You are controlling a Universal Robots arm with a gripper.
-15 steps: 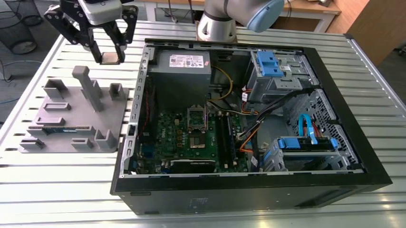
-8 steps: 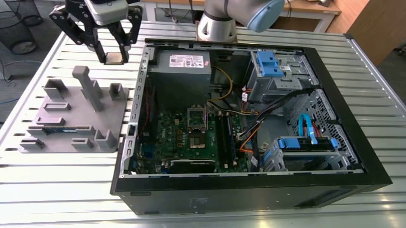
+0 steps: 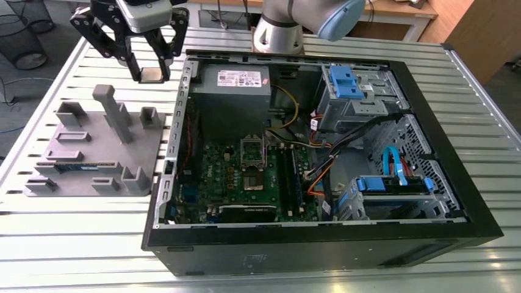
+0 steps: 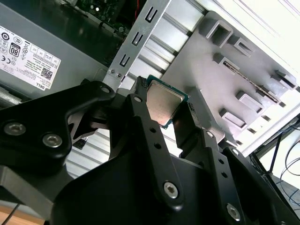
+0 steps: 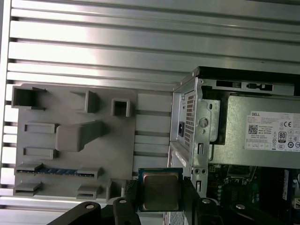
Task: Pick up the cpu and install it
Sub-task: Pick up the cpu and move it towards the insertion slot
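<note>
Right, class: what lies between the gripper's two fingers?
The cpu, a small square chip, clamped between the fingers, seen in both wrist views.

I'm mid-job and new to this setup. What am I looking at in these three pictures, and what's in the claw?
It is one robot arm with a black claw. The exterior view looks down on a slatted metal table from off the arm; both wrist views ride on the arm and look past the claw. On the table lie a grey holder and an open computer case with its green circuit board exposed. The claw is shut on a small square silver-topped chip, held above the gap between holder and case.
</note>
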